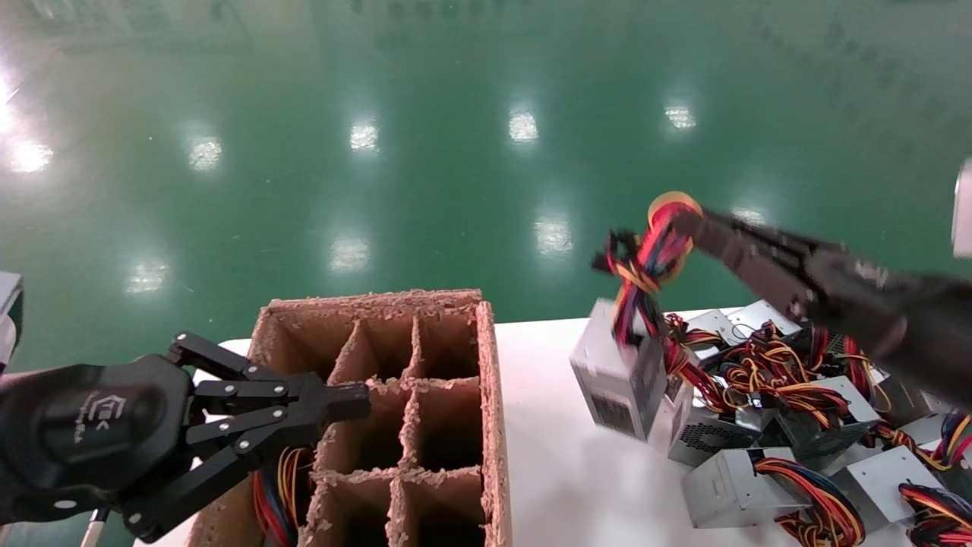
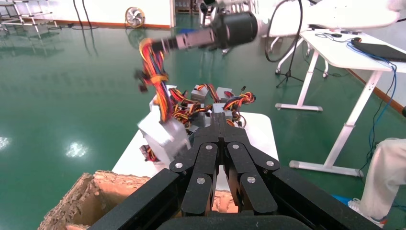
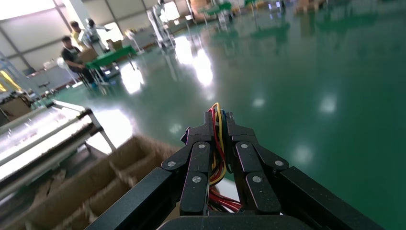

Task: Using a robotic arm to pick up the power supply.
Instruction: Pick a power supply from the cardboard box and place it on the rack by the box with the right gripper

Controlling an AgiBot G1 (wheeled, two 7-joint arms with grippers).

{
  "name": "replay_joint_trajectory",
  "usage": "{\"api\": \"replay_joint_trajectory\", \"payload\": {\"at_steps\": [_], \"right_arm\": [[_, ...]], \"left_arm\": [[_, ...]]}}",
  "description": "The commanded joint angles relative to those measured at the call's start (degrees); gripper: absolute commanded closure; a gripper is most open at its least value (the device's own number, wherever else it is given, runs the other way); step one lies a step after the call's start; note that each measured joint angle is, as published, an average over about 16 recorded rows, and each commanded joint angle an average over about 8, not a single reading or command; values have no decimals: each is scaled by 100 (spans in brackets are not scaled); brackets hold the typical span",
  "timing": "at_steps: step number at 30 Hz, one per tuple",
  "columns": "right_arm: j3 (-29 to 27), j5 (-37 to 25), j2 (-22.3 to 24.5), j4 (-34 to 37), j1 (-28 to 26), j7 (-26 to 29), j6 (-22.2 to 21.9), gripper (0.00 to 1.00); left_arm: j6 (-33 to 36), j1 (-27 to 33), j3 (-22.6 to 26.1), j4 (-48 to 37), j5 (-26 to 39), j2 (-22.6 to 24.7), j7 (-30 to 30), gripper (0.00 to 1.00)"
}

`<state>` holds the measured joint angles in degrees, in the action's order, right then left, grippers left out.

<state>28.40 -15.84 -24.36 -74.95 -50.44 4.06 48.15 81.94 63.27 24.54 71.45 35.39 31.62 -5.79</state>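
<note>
Reaching in from the right side, the right gripper (image 1: 683, 220) is stretched out level above the white table (image 1: 562, 463), its black fingers pinched tight on the wire bundle (image 1: 645, 262) of one power supply (image 1: 619, 376). That silver box dangles below the pinch by its red, yellow and blue leads, tilted, with its lower corner close over the tabletop and right beside the heap; whether it touches anything there I cannot tell. In the right wrist view the coloured wires run straight up between the closed fingers (image 3: 198, 158).

The left gripper (image 1: 357, 399) is held high on the other side, pointing across the left edge of the cardboard divider box (image 1: 490, 410), its fingers drawn together with nothing between them.

Behind and beside the hanging unit lies the heap of other power supplies (image 1: 797, 410), their cables tangled over one another and crowding the right end of the table. The divider box stands between the two arms, with a few coloured wires (image 1: 277, 486) showing in its near left cell. In the left wrist view, another white table (image 2: 344, 52) stands on the green floor (image 1: 380, 114).
</note>
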Motion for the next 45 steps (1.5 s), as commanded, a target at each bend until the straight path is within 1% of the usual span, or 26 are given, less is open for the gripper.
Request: {"api": "replay_joint_trajectory", "payload": {"at_steps": [1, 10, 17, 33, 44, 45], "right_arm": [[-12, 53, 103, 16, 234, -74, 8, 100], [-4, 285, 255, 95, 998, -323, 37, 100], [-18, 406, 311, 386, 1404, -565, 252, 100], [-161, 668, 334, 1413, 1723, -887, 761, 100], [-198, 828, 422, 1747, 2041, -1020, 1115, 100], [-194, 831, 422, 1761, 2057, -1021, 1129, 98]], "left_arm": [[0, 0, 0, 0, 0, 0, 0, 100], [0, 0, 0, 0, 0, 0, 0, 100], [0, 0, 0, 0, 0, 0, 0, 100], [0, 0, 0, 0, 0, 0, 0, 100], [0, 0, 0, 0, 0, 0, 0, 100], [0, 0, 0, 0, 0, 0, 0, 100]]}}
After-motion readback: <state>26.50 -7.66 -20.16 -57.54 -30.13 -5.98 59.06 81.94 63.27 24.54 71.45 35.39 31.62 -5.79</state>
